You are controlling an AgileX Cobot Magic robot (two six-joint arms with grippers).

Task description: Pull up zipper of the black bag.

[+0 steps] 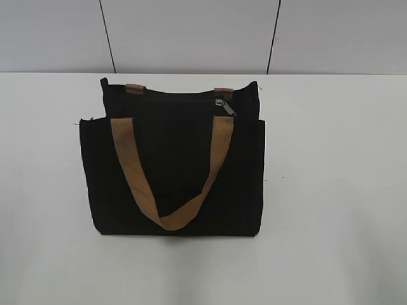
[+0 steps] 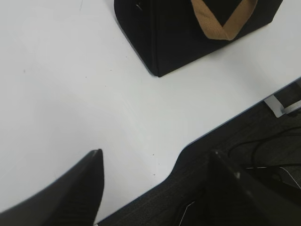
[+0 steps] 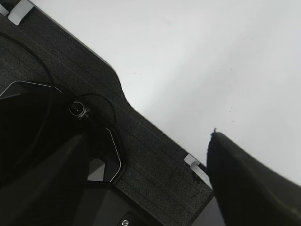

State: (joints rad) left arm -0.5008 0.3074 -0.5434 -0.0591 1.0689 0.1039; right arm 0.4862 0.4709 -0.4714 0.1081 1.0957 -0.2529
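Note:
The black bag point(image 1: 172, 178) stands upright on the white table, its tan handle point(image 1: 137, 178) looping down over the front panel. The zipper point(image 1: 178, 96) runs along the bag's top edge, with its small silver pull tab point(image 1: 226, 107) near the right end. The bag's lower corner also shows at the top of the left wrist view point(image 2: 188, 33). My left gripper point(image 2: 155, 165) is open and empty above the table's front edge, far from the bag. My right gripper point(image 3: 148, 150) is open and empty over the table's front edge. Neither gripper shows in the exterior view.
The white table point(image 1: 331, 190) stretches on all sides of the bag, with a panelled wall point(image 1: 191, 32) behind it. Below the table's front edge point(image 2: 188, 146) lie dark floor and cables point(image 3: 70, 108).

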